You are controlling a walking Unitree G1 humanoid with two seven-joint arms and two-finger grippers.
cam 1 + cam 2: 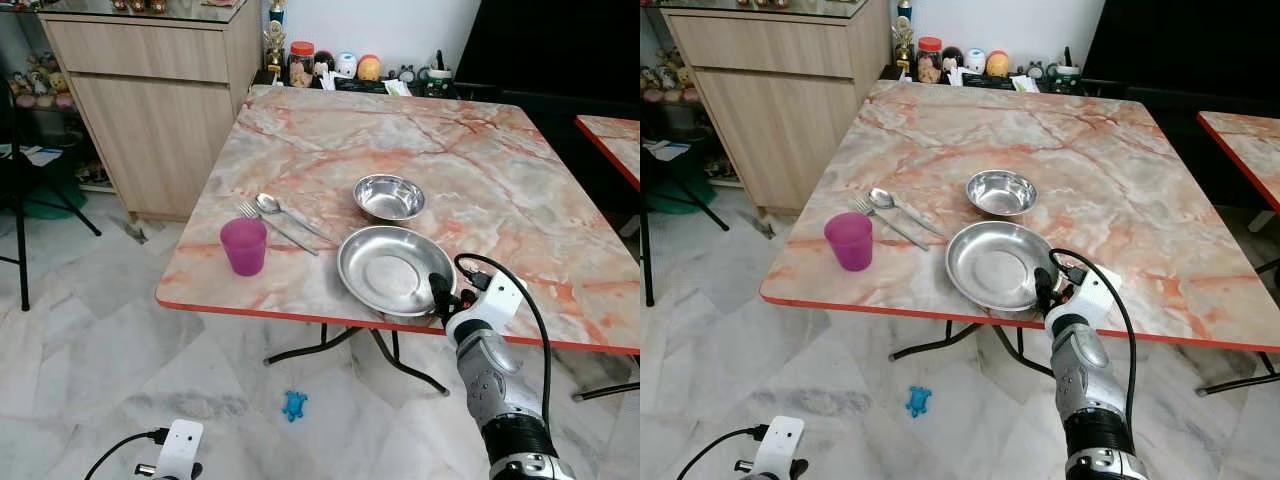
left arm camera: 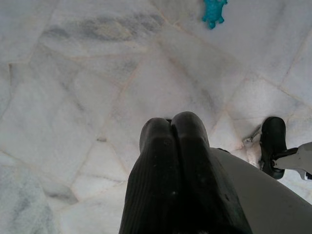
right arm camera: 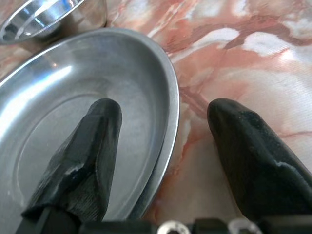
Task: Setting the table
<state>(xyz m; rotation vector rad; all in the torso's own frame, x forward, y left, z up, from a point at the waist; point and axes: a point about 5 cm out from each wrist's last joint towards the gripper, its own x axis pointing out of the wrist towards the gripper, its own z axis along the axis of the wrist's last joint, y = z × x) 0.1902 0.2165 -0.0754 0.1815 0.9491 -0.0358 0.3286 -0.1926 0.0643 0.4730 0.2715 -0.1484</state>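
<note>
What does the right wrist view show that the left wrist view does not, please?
Right wrist view: the right gripper open, its fingers astride the rim of the steel plate, with the steel bowl and marble table beyond. Left wrist view: the left gripper shut above the tiled floor, near a blue toy. Both look along black fingers.

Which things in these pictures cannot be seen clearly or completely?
- Small items at the table's far edge: too small in the eye views to identify.
- Right end effector: whether its fingers touch the steel plate is unclear; they straddle its rim.
- Steel bowl: cut off by the right wrist view's edge.
- Blue toy on the floor: cut off in the left wrist view.
</note>
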